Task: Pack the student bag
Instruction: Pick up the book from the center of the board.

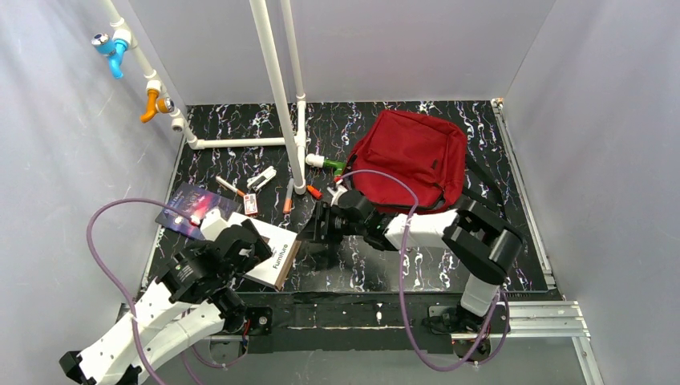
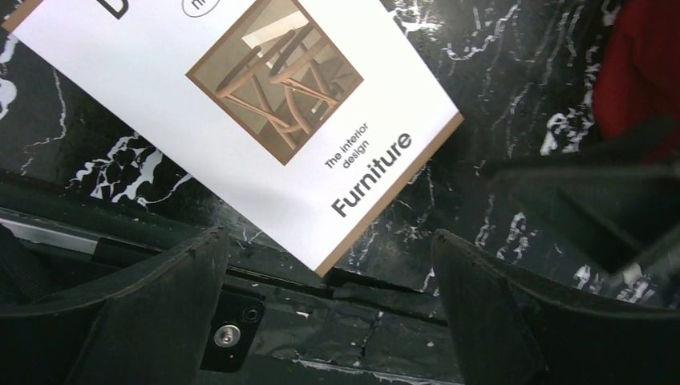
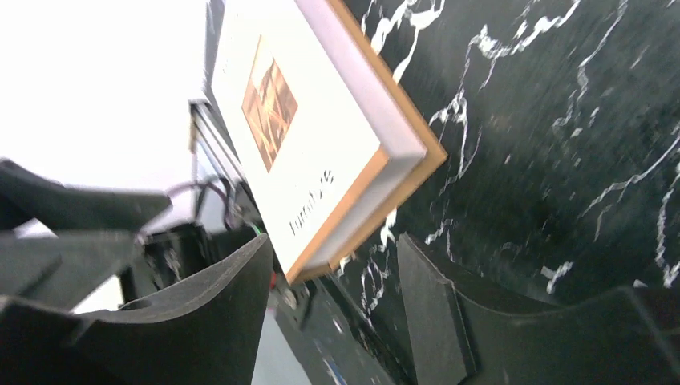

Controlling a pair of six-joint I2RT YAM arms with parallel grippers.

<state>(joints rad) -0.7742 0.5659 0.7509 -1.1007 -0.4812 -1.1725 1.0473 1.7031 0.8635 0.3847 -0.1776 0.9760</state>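
The student bag [image 1: 413,156], a dark-red backpack, lies at the back right of the table, and its red fabric also shows in the left wrist view [image 2: 641,72]. A white "Furniture" book [image 1: 281,255] lies at the near left, its corner at the table's front edge [image 2: 265,120] [image 3: 305,144]. My left gripper [image 1: 240,245] [image 2: 329,235] hovers over that book, wide open and empty. My right gripper [image 1: 314,227] [image 3: 333,241] points left at the book's right corner. It is open, the corner just ahead of its fingertips, and I see no contact.
A dark galaxy-cover book [image 1: 191,207] lies left of the white one. Pens and markers [image 1: 287,196], a small card [image 1: 251,204] and a green-capped tube [image 1: 325,162] are scattered behind. A white pipe frame [image 1: 277,96] rises from the table's back middle. Grey walls close in on both sides.
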